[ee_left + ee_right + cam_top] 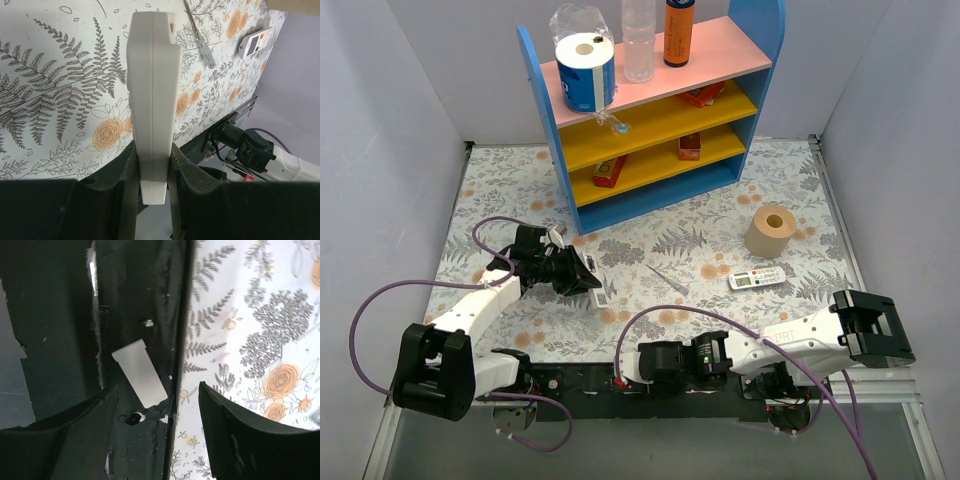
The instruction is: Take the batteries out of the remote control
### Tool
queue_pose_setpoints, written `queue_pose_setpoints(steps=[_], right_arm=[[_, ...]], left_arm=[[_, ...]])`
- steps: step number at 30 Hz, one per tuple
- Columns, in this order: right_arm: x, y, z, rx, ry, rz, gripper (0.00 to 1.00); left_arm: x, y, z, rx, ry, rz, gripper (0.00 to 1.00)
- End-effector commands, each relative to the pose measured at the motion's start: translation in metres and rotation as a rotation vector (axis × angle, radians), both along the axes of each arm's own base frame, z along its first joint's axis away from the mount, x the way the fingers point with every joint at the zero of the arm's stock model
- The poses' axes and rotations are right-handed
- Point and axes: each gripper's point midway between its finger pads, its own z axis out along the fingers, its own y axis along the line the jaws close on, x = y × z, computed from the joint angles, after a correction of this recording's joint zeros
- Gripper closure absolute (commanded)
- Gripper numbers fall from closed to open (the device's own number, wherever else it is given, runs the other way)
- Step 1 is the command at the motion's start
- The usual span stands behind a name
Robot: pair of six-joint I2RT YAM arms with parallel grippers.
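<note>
My left gripper (152, 160) is shut on a white remote control (152, 90), held edge-on above the floral tabletop. From above, that gripper (578, 275) sits left of centre with the remote (603, 295) sticking out of it. My right gripper (157, 390) stands open with nothing between its fingers. It hangs over the black strip (140, 305) at the table's near edge. A small flat white cover piece (139, 372) lies loose on that strip. In the top view the right gripper (655, 362) is by the arm bases. The batteries are hidden.
A thin grey pen-like stick (667, 279) and a second white device with red markings (757, 279) lie mid-table. A brown tape roll (771, 231) stands behind them. A blue shelf unit (655, 110) with bottles and boxes fills the back.
</note>
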Motion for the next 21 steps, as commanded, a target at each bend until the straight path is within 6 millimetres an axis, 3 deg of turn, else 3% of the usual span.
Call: queue_pose_setpoints(steps=[1, 5, 16, 21], right_arm=[[-0.008, 0.003, -0.004, -0.046, -0.037, 0.184, 0.28], [-0.014, 0.010, -0.007, -0.025, -0.030, 0.225, 0.28], [-0.005, 0.017, -0.020, -0.045, -0.137, 0.203, 0.32], [0.009, 0.019, -0.010, -0.024, -0.212, 0.160, 0.51]], left_arm=[[0.012, 0.004, 0.012, -0.003, -0.039, 0.001, 1.00], [0.015, 0.007, 0.011, -0.012, -0.038, 0.013, 1.00], [0.015, 0.009, 0.010, -0.026, -0.032, 0.011, 1.00], [0.015, 0.009, 0.010, -0.025, -0.032, 0.013, 1.00]])
